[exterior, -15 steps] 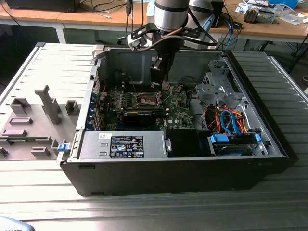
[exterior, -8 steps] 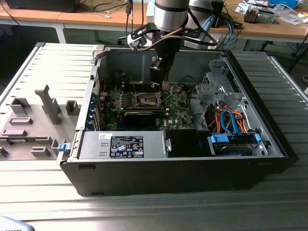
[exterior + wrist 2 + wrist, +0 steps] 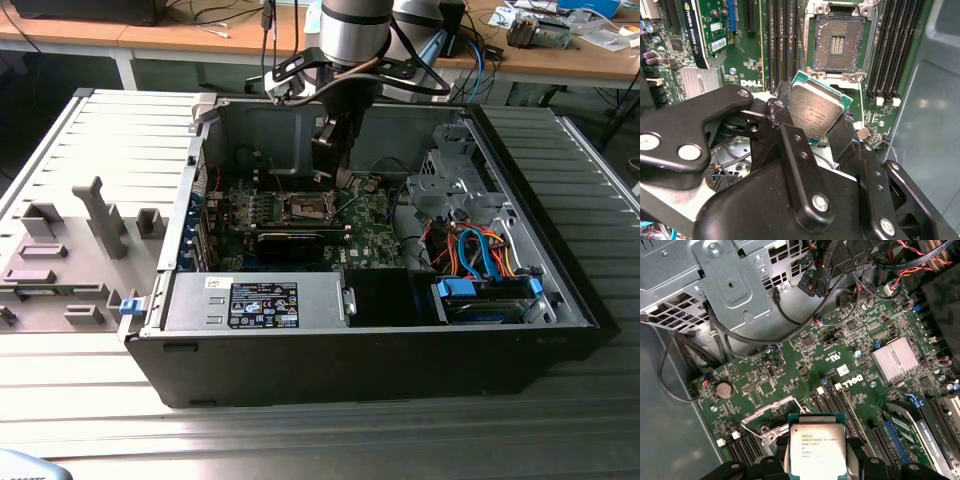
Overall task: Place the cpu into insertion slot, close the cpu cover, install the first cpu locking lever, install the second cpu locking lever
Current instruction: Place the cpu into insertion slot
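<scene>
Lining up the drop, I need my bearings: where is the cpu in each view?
Exterior view: too small to tell, at the tip of the gripper, beside the insertion slot.
Second wrist view: cpu tilted between the jaws, short of the open slot.
First wrist view: cpu held face to the camera.
Shared landmark: the insertion slot, its silvery rim beside the cpu here.

The setting looks like a robotics lab or workshop. An opened computer case point(image 3: 380, 330) sits on a ribbed metal counter point(image 3: 400, 445) beside grey fixtures point(image 3: 98, 215). Behind it, wooden desks point(image 3: 150, 36) are strewn with cables point(image 3: 215, 15) and electronics point(image 3: 540, 30).
</scene>
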Robot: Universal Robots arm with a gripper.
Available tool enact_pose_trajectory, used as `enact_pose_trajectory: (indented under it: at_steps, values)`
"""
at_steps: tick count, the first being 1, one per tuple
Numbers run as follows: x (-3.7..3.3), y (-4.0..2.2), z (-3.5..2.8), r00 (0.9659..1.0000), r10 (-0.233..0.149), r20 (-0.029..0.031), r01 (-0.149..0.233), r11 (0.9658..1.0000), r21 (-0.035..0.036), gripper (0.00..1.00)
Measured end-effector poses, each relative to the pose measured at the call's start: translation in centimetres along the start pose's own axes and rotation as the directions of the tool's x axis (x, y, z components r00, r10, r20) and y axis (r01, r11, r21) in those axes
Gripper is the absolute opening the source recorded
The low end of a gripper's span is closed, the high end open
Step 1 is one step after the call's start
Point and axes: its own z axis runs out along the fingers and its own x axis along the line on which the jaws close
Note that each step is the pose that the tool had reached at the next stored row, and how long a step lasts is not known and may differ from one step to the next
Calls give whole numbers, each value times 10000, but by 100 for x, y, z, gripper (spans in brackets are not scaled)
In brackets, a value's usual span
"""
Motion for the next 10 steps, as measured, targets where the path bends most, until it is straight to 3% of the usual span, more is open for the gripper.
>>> enact_pose_trajectory:
  at_steps: [10]
  values:
    - [0,0,1,10000,98,1,-98,10000,3,54]
